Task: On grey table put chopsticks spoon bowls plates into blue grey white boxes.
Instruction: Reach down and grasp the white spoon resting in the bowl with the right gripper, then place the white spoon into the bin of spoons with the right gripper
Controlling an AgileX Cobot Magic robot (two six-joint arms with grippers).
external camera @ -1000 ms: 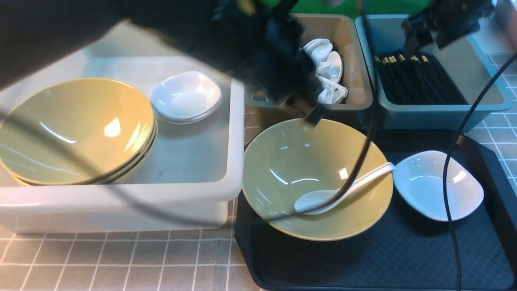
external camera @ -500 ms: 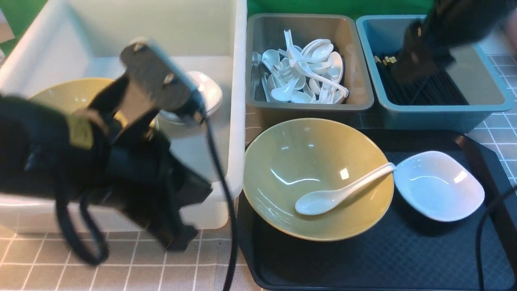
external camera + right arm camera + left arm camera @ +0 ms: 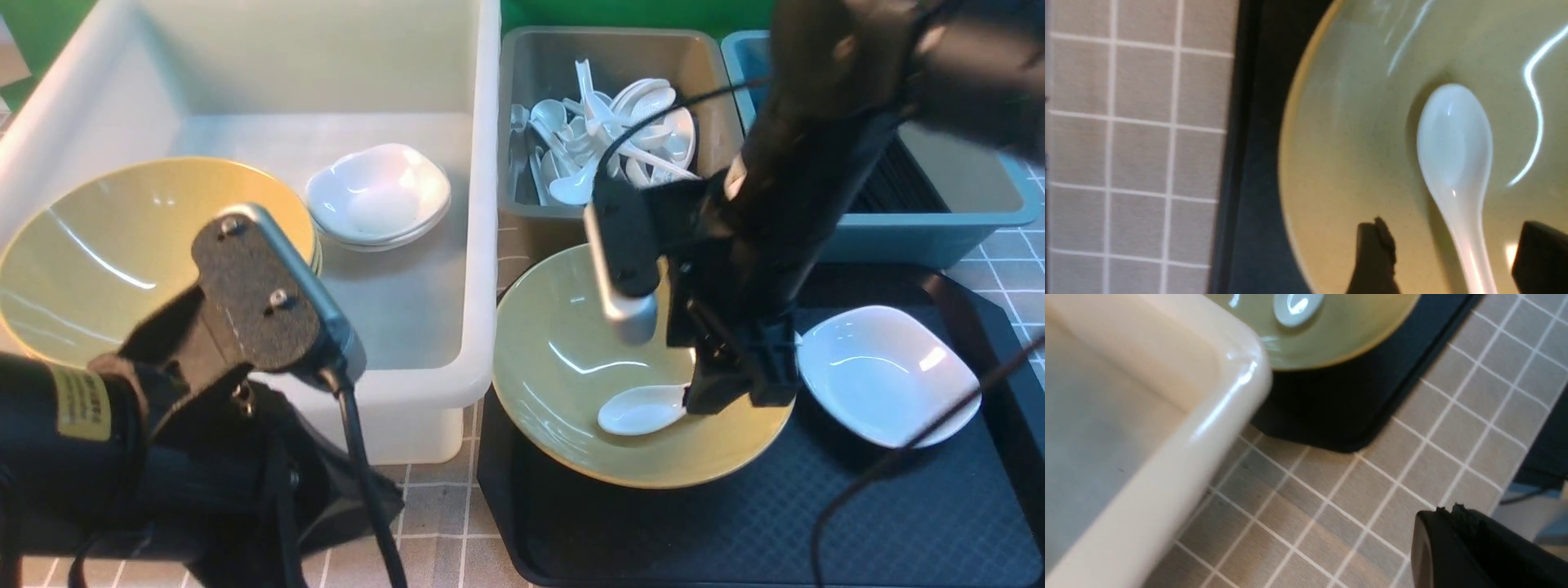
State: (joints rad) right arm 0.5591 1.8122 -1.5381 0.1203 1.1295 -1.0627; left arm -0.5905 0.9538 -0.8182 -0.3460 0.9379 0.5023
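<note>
The white soup spoon (image 3: 641, 408) lies inside the olive-yellow bowl (image 3: 571, 367) on the dark tray (image 3: 735, 523), right of centre in the front view. Its scoop points lower left and its handle runs up to the right, under the right pincer (image 3: 739, 396). The right wrist view shows that pincer spread, one finger on each side of the handle and neither visibly touching it. The left pincer (image 3: 1449, 514), pressed together, sits low at the frame's lower left, much farther off. I judge the right arm's job is simply to close across the handle.

The grey table (image 3: 433, 500) bears 4 things: white tub (image 3: 408, 425), grey bin (image 3: 508, 122), blue bin (image 3: 939, 238), dark tray (image 3: 735, 531).
</note>
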